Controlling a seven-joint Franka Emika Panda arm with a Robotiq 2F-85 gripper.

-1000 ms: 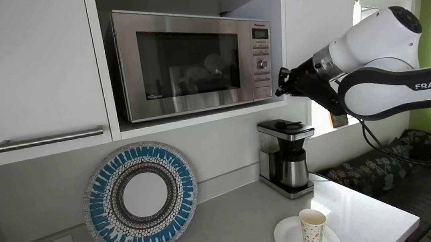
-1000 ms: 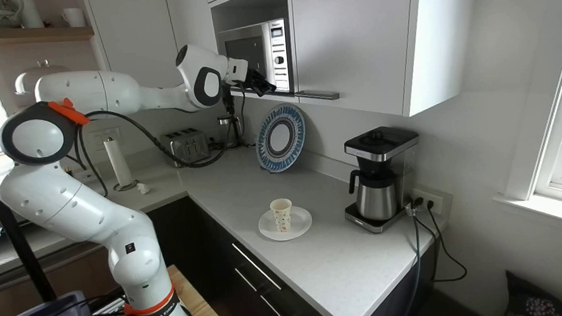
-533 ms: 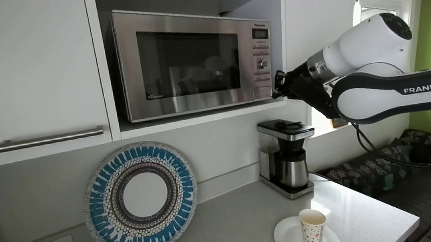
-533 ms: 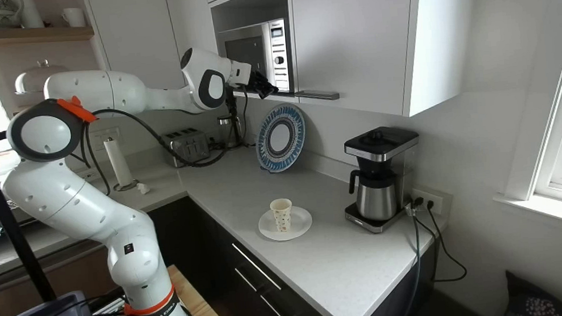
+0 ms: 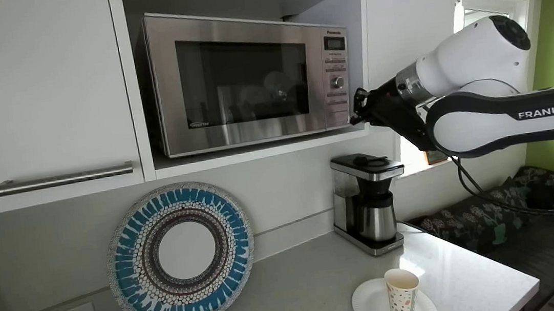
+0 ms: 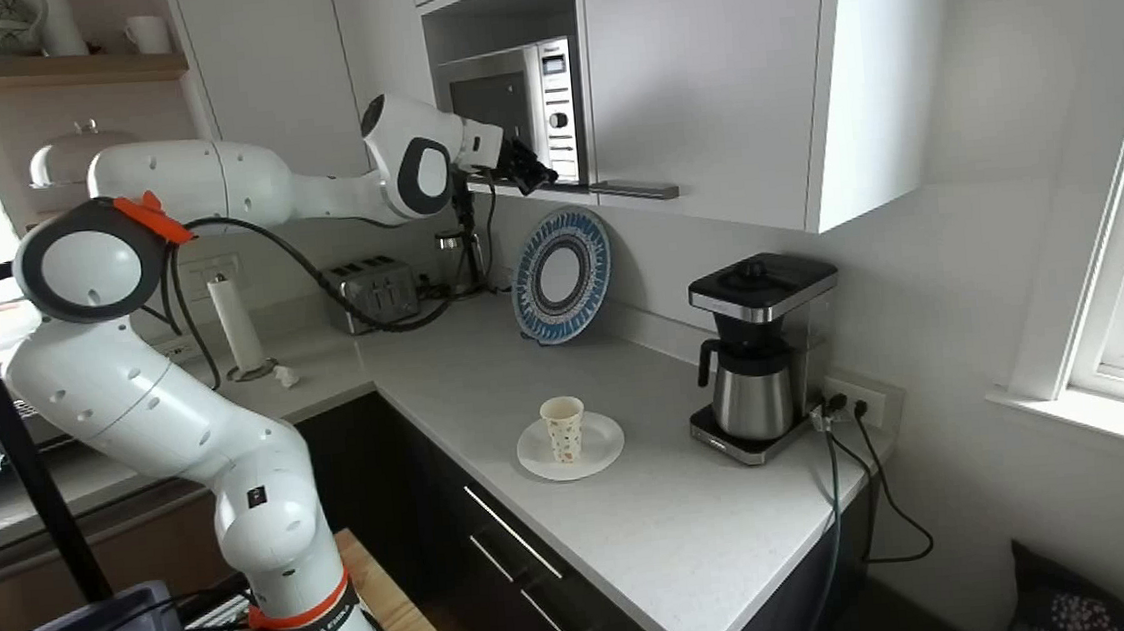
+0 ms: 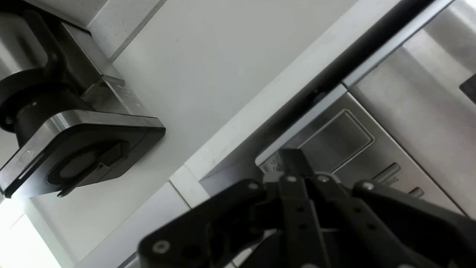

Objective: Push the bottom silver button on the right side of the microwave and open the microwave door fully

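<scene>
while end effector [image 7: 297, 163] hangs clenched by microwave [image 5: 251, 78], coffee maker [image 5: 368, 202], cup [image 5: 403, 294] stand lower.

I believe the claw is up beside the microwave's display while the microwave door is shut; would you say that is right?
Not quite: the claw is not up by the display but low down, by the bottom silver button, as the wrist view shows. The microwave door is indeed shut.

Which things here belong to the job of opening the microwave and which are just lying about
For the job:
microwave
microwave door
bottom silver button

Just lying about:
coffee maker
speckled cup
white plate
blue-patterned disc
toaster
</scene>
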